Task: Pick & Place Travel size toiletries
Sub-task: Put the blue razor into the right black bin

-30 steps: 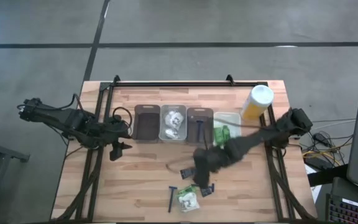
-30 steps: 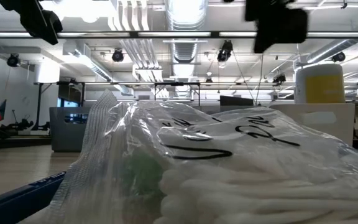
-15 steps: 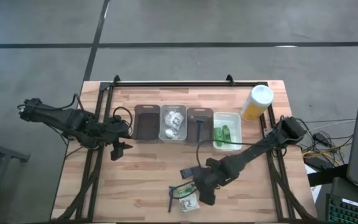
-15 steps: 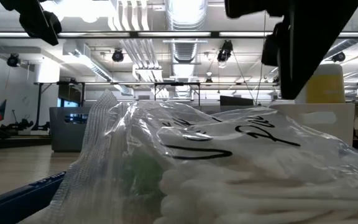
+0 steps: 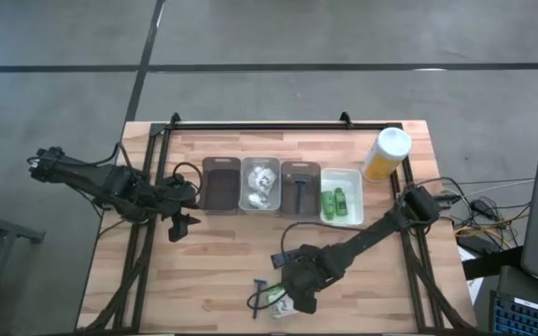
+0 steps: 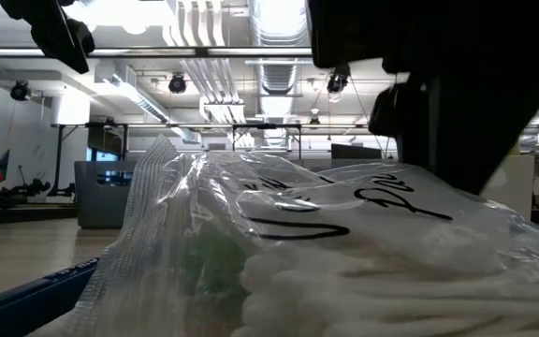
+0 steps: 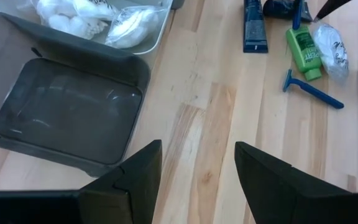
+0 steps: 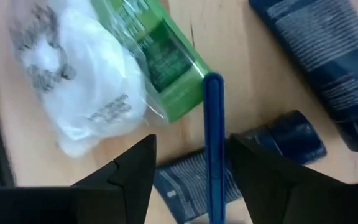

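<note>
At the near edge of the counter (image 5: pixel 204 252), a loose heap of toiletries waits: a white packet (image 8: pixel 73 93), a green tube (image 8: pixel 160 59), a blue razor (image 8: pixel 214 149) and dark blue tubes (image 8: pixel 328 62), some touching or overlapping. The right hand (image 8: pixel 188 165) hangs directly over this heap, fingers apart with nothing between them, straddling the razor's handle. Judgement: the handle is the target, since it runs straight down the gap between the two fingers.

Along the far side sits a row of four trays. The brown tray (image 5: pixel 219 184) at the left end looks empty; the clear tray (image 5: pixel 259 198) holds white packets; the next brown tray (image 5: pixel 299 169) holds one razor; the white tray (image 5: pixel 343 174) holds green tubes. So the sorting goes by kind, one tray per type, and this razor probably belongs with its match.

The left hand (image 7: pixel 194 180) waits above the counter just beside the empty brown tray, fingers apart, holding nothing.

A yellow bottle (image 5: pixel 387 152) stands at the far right corner, out of the work.

Risk, as I read it: the razor lies over a dark tube and against the green tube, so closing may drag neighbours along. In the low view the packet fills the foreground and hides the razor.
</note>
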Controlling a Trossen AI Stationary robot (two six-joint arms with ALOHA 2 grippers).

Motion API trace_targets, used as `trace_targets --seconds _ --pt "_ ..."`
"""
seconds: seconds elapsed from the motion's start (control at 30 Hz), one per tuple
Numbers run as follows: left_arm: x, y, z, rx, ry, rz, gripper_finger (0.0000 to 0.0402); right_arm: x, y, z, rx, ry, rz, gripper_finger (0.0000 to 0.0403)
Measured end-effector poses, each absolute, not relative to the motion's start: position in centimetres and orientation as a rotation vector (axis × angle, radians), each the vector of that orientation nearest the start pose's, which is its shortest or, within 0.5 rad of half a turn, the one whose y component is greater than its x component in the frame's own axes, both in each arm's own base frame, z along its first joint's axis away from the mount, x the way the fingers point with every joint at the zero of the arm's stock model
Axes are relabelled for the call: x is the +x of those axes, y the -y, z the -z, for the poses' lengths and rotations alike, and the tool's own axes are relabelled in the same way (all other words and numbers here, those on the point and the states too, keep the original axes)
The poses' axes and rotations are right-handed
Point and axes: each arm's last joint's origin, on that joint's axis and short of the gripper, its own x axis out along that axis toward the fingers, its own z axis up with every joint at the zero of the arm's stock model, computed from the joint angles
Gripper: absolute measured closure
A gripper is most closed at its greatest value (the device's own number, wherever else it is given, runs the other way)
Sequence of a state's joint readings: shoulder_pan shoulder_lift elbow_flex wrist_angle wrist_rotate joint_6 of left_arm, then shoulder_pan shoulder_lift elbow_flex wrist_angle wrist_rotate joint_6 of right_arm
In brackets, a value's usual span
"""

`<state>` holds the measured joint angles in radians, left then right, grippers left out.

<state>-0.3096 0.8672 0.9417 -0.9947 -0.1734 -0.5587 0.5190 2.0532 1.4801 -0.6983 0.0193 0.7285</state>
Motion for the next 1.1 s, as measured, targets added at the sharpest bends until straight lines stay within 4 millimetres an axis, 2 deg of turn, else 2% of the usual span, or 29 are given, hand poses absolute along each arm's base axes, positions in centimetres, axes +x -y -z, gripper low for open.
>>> trace_targets --seconds 0.13,0.3,0.73,0.9,1.1 --pt "14.3 4.0 -30.6 -0.292 -0.901 -0.124 0.0195 35.7 -20.3 -15.6 0.274 -1.32 0.045 0.0204" --pt "14.3 4.0 -30.6 -0.286 -0.902 -0.121 0.0195 35.6 -20.3 -15.7 0.281 -1.328 0.057 0.0228" --pt "14.3 4.1 -30.5 -0.289 -0.903 -0.123 0.0195 35.6 -20.2 -14.7 0.27 -1.343 0.069 0.0345" --pt "14.3 4.1 -30.5 -0.295 -0.902 -0.125 0.0195 35.5 -20.2 -14.5 0.272 -1.349 0.069 0.035" --pt "14.3 4.1 -30.5 -0.294 -0.902 -0.125 0.0195 35.4 -20.5 -14.6 0.363 -1.404 0.036 0.0364"
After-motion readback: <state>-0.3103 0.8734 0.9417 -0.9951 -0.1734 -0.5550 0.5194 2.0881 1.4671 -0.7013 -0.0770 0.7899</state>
